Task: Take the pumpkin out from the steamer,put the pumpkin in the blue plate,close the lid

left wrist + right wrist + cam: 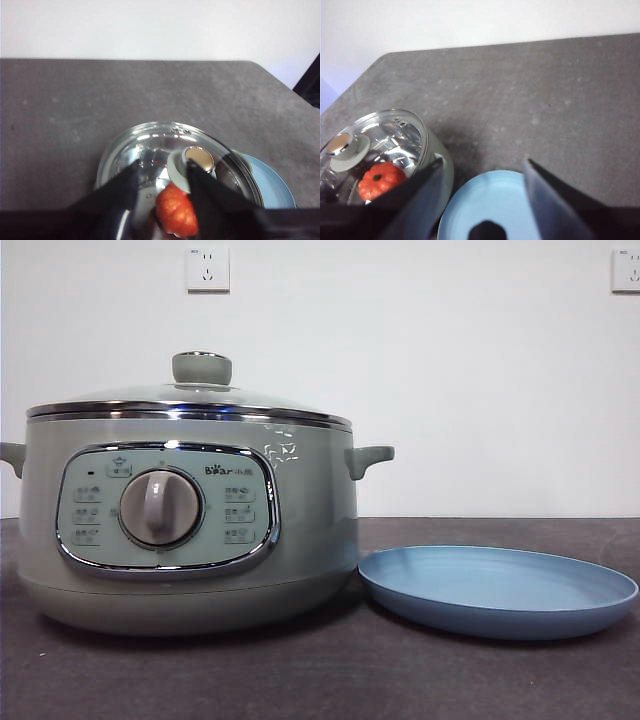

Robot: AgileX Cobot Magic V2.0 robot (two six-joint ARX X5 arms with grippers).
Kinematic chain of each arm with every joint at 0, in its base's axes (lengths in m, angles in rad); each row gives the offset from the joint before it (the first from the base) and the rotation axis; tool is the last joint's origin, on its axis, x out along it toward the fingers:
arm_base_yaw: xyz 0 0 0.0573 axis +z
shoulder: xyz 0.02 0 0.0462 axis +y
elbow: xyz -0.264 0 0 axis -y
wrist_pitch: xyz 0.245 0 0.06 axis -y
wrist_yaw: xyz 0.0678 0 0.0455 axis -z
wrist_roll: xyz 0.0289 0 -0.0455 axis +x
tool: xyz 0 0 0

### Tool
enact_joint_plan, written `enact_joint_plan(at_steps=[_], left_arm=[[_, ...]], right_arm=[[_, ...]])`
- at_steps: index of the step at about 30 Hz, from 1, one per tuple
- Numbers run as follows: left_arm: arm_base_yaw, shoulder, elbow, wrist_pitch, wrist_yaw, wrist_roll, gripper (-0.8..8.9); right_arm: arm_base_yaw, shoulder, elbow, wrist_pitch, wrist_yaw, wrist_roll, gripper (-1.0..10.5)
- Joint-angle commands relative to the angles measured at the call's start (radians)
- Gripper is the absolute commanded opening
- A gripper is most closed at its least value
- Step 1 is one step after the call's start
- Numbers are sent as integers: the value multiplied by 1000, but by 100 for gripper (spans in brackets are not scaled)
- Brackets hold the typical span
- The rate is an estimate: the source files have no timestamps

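Pumpkin is sitting inside the pot under the lid; the plate is lying beside it on the bench, both grippers' jaws hanging released above.

The dark grey table carries the steamer (lid on) just beside the blue plate.

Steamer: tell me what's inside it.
Through the glass lid on the steamer, the pumpkin sits inside. The pot's opaque wall hides it in the front view; the rest of the interior is unclear.
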Motion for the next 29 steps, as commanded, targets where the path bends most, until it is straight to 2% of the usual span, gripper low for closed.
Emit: enact_joint_plan(at_steps=[1,8,21,29], left_arm=[[-24,23,6,0,4,10,378],[-101,123,61,-8,-7,11,378],[-291,349,180,-15,-189,45,378],[-410,468,182,58,-306,60,377]], right_arm=[[-2,10,4,-2,-2,-11,445],[-1,15,4,-4,-2,-11,443],[-1,15,4,-5,-2,-11,442],[-1,15,4,-9,-2,-11,442]])
